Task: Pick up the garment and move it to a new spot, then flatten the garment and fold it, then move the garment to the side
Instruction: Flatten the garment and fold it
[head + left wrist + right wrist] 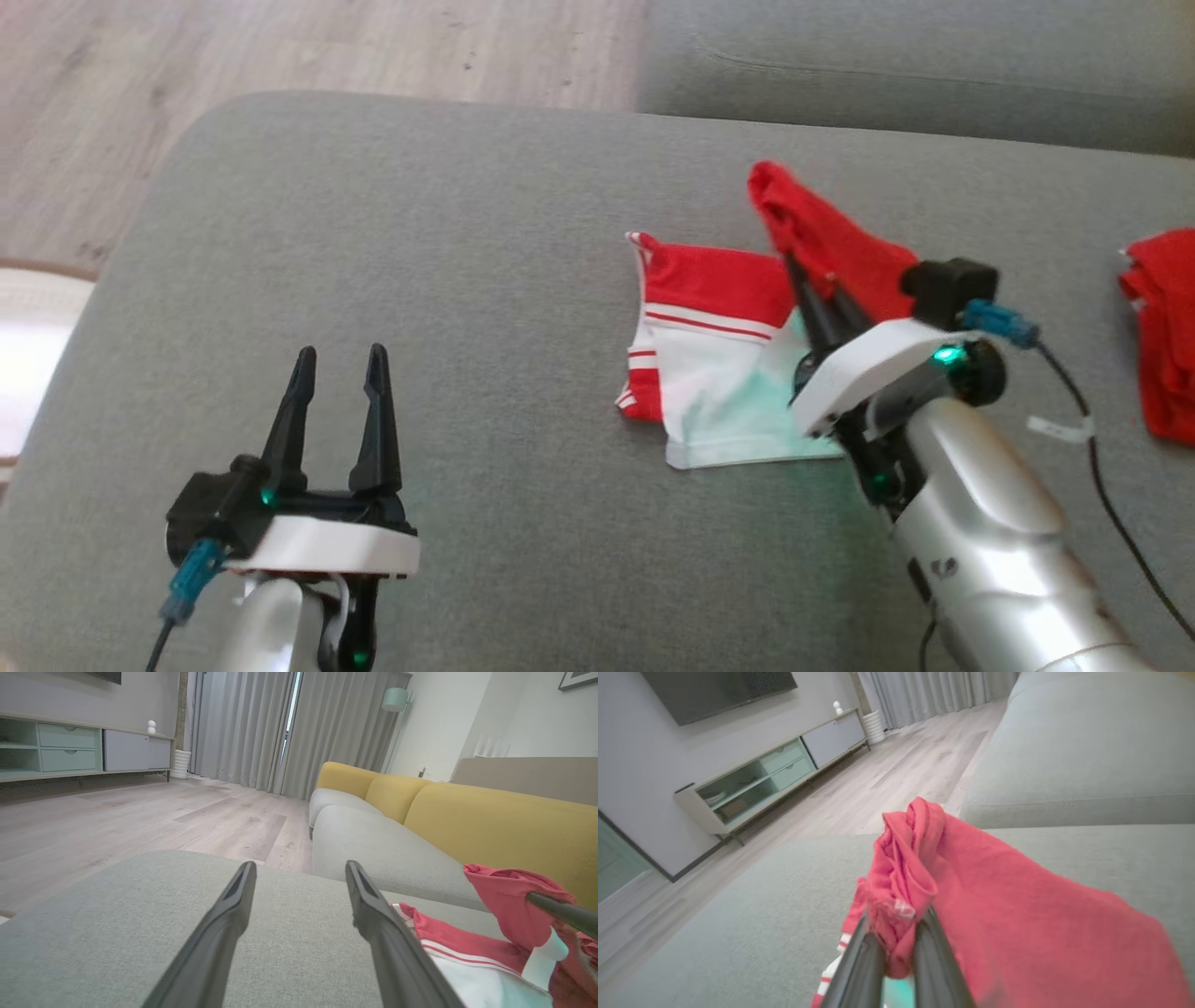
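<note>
No text, number or brand can be read. A small white label (903, 909) on the red part of the garment (1017, 914) carries marks too blurred to read. A white tag (1060, 429) on the black cable (1095, 462) shows no readable print. A small dark emblem (945, 567) on the right forearm (990, 532) is too small to identify.
</note>
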